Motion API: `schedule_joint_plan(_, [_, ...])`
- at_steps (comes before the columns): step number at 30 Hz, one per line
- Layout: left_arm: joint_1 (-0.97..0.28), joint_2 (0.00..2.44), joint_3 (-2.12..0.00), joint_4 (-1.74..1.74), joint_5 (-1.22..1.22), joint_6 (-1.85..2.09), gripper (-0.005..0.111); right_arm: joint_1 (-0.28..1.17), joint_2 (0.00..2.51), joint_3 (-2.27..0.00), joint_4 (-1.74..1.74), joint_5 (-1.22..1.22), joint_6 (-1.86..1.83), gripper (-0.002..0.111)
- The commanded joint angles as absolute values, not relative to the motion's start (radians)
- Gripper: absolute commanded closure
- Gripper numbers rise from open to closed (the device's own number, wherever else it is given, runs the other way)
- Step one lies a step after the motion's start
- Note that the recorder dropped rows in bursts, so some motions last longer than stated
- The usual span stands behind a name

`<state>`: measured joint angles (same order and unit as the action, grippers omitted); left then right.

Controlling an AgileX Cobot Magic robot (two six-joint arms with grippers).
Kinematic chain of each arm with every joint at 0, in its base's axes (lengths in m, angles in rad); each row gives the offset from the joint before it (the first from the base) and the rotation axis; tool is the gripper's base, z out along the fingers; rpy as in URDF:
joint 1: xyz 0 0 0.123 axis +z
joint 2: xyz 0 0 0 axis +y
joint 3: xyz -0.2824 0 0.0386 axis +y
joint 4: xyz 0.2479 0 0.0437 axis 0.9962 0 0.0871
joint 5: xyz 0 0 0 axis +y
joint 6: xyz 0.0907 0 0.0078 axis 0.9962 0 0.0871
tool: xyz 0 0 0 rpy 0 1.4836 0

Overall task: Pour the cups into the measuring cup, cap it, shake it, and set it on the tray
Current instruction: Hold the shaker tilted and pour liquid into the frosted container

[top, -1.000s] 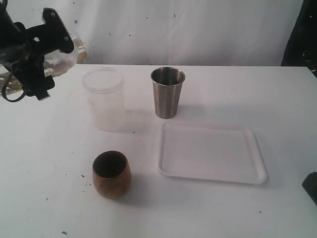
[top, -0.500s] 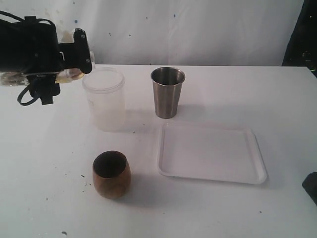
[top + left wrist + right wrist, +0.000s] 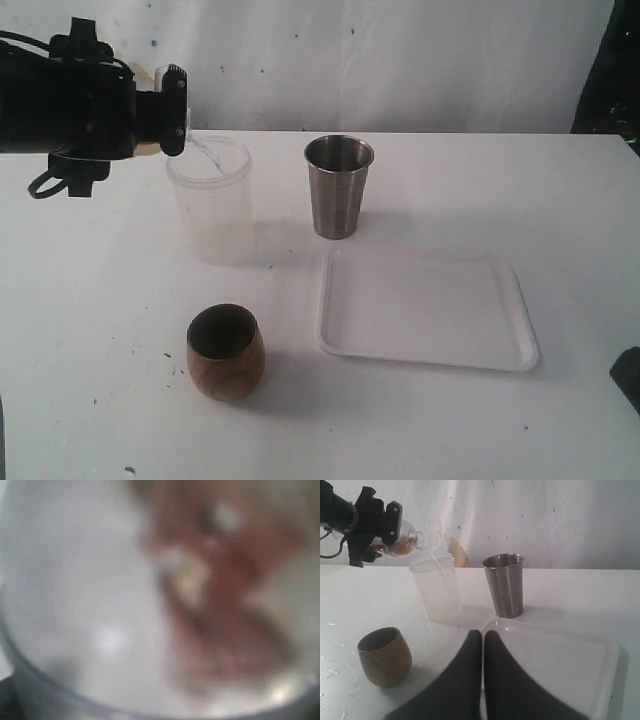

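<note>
My left gripper [image 3: 172,110] is shut on the clear cup [image 3: 405,537], held tipped on its side above the rim of the frosted whitish cup [image 3: 210,200]. A thin stream [image 3: 205,155] runs from it into that cup. The left wrist view is only a blur of clear plastic with brownish contents [image 3: 225,605]. The brown wooden cup [image 3: 225,352] stands upright near the front, and the steel tumbler [image 3: 338,186] stands upright behind the white tray [image 3: 430,360]. My right gripper [image 3: 483,632] is shut and empty, pointing level toward the tray.
The frosted cup [image 3: 436,587] stands behind the wooden cup [image 3: 385,656] and left of the tumbler [image 3: 506,585]. The white table [image 3: 80,330] has dark specks and wet spots at the front left. A white backdrop hangs behind the table.
The left arm has swung right and rolled over, bringing the held cup's mouth to the frosted cup's rim. A stream now falls. The right arm has not moved.
</note>
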<state>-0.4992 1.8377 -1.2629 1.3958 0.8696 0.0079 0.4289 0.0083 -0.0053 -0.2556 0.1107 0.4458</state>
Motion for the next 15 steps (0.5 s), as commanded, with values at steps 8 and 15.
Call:
schedule_joint_plan(8, [-0.503, 1.826, -1.277, 1.512, 0.908, 0.073, 0.107, 0.431, 0.003, 0.000, -0.266, 0.112, 0.441, 0.107])
schedule_joint_plan(15, [-0.503, 1.826, -1.277, 1.602, 0.920, 0.073, 0.107, 0.431, 0.003, 0.000, -0.266, 0.112, 0.441, 0.107])
